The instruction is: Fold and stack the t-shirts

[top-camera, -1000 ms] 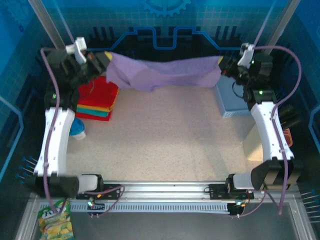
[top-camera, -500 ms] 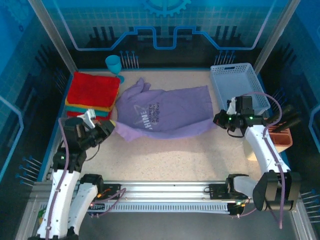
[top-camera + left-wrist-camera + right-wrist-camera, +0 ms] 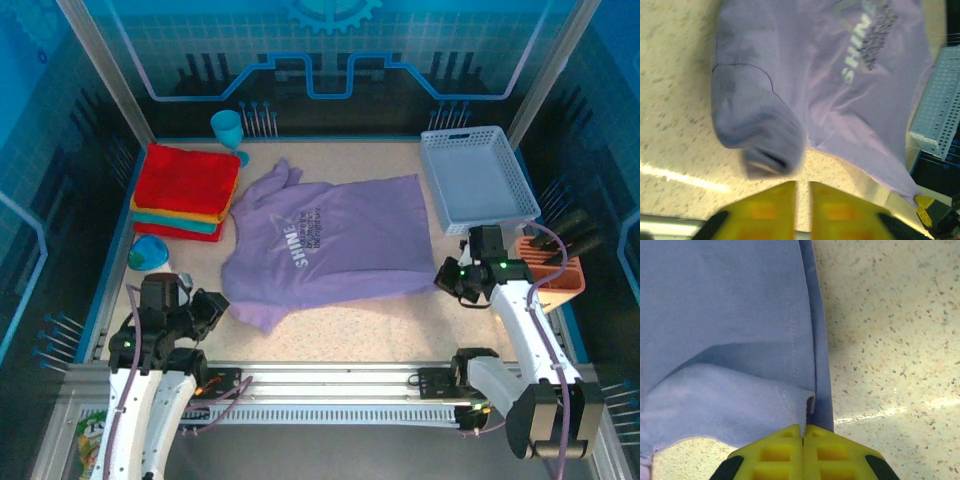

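Far left, we see the folded stack (image 3: 185, 185), only edges showing under its red top. The left gripper (image 3: 802, 186), blurred, stands slightly parted and empty beside the purple shirt (image 3: 325, 245), spread mid-table. The right gripper (image 3: 803, 428) is pressed closed at the hem; we cannot tell if cloth is caught.

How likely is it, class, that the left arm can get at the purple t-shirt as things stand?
Probably yes: the left gripper sits just short of the purple t-shirt's near corner, nothing between them.

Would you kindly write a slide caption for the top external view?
Lavender t-shirt spread print-up on the table, folded towels stacked left, basket right.
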Robot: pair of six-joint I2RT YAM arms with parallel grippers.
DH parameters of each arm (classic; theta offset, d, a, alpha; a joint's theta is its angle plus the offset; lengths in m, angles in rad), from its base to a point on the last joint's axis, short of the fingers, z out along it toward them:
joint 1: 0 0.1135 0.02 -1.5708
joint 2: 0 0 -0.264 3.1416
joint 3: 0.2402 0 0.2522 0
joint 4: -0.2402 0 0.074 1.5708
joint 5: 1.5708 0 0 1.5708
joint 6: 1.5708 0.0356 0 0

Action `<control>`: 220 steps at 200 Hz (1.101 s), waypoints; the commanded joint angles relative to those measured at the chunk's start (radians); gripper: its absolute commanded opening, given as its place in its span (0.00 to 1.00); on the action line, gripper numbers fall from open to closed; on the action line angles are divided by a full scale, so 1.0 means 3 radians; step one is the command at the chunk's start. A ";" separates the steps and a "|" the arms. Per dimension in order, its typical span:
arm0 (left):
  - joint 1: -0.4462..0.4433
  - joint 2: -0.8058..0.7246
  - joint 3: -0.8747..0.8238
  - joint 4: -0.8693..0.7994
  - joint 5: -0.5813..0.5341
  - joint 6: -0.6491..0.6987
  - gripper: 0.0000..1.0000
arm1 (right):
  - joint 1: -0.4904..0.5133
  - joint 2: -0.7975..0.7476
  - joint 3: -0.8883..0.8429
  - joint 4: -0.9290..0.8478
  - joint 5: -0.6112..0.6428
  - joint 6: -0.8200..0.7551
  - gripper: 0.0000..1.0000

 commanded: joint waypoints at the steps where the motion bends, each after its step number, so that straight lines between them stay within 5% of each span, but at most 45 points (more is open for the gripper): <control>1: -0.0004 -0.0020 -0.0039 -0.0405 -0.0024 -0.0034 0.32 | -0.0021 -0.0026 0.0008 -0.0192 0.0112 0.0072 0.22; 12: -0.0004 -0.0029 0.0015 -0.0535 -0.0047 -0.0004 0.39 | -0.0017 -0.0058 0.0032 -0.0206 0.0169 0.0076 0.34; 33: -0.0004 -0.0017 0.0165 -0.0662 -0.0143 0.0146 0.55 | -0.0018 -0.0161 0.0103 -0.0220 0.0313 0.0056 0.77; 46: -0.0004 0.0096 0.0245 -0.0519 -0.0137 0.0254 0.56 | -0.0006 -0.0210 0.0137 -0.0141 0.0312 -0.0008 0.88; 89: -0.0006 0.0893 0.0440 0.0616 0.0228 0.0495 0.62 | 0.0138 -0.0004 0.0353 0.0377 -0.0125 -0.0228 0.89; 129: -0.0098 0.1630 0.0837 0.1431 0.0167 0.0830 0.65 | 0.0597 0.0510 0.0803 0.0722 0.0161 -0.0400 0.87; 168: -0.0430 0.2440 0.1392 0.1863 -0.0212 0.1313 0.66 | 0.0729 0.1198 0.1298 0.0862 0.0291 -0.0504 0.86; 220: -0.0608 0.3518 0.2341 0.1782 -0.0843 0.1834 0.67 | 0.0703 0.2172 0.2214 0.0666 0.0430 -0.0670 0.86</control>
